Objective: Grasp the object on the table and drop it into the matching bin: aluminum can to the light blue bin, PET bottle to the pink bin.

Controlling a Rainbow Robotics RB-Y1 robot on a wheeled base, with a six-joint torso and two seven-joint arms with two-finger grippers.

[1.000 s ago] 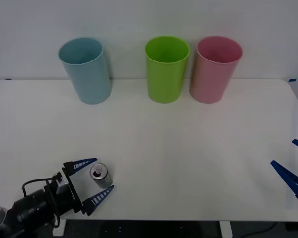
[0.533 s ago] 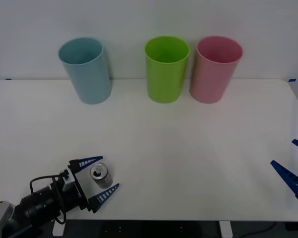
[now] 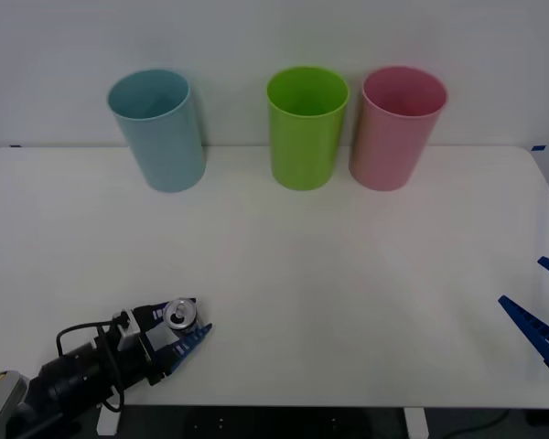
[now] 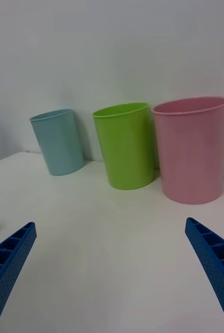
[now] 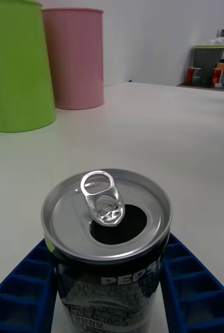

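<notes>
Front view puts my left gripper (image 3: pixel 177 331) low at the near left corner of the table (image 3: pixel 348 274), its 2 blue fingers (image 3: pixel 190 342) closed in on the aluminum can (image 3: pixel 178 315). The can stands upright on the white surface, its shiny top and pull tab facing up. From the left wrist view I see the can (image 5: pixel 107 244) sitting right between my fingers (image 5: pixel 18 291), a ribbed blue pad pressed against each side of the dark body, and the mouth of the can is open beneath the lifted tab. The light blue bin (image 3: pixel 157 128) stands at the far left of the table, well apart from the can. The lime green bin (image 3: pixel 306 126) is in the middle of the far row, and the pink bin (image 3: pixel 397 126) stands just beside it on the right. My right gripper (image 3: pixel 542 311) waits at the right edge of the table, fingers (image 4: pixel 8 260) spread wide, with nothing between them.
</notes>
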